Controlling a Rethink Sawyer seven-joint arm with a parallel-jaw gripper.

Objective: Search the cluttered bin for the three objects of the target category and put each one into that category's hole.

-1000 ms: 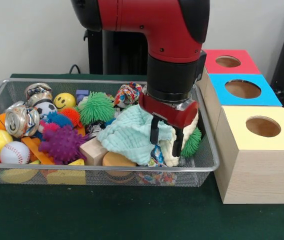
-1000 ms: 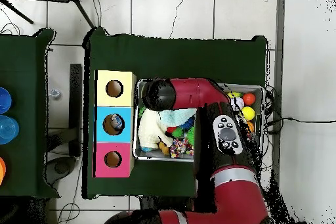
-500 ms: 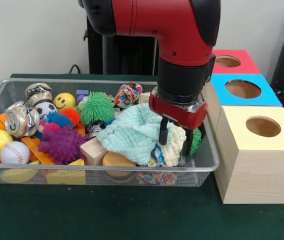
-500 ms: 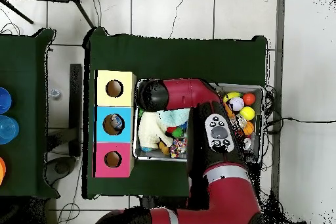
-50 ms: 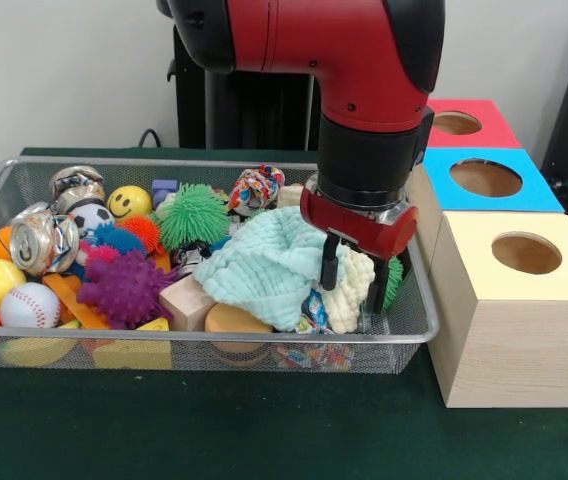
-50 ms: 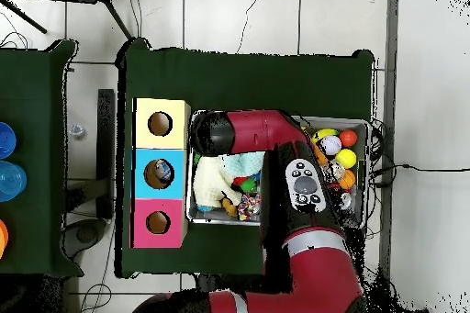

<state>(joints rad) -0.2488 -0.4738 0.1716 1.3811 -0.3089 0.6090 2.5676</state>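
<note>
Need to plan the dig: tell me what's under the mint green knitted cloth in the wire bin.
Poking out beneath the mint green knitted cloth: a pale wooden block, a round tan wooden piece, and a colourful wrapper. Anything deeper is covered.

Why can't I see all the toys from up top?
Overhead view: the red arm covers much of the wire bin, so only some balls and cloth show. Front view: the bin's toys show clearly, with the gripper at the cream cloth.

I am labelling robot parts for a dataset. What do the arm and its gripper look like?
The arm is glossy red with a black cylindrical wrist. The gripper has a red base with a silver rim and two slim black fingers. The overhead view shows a grey button panel.
</note>
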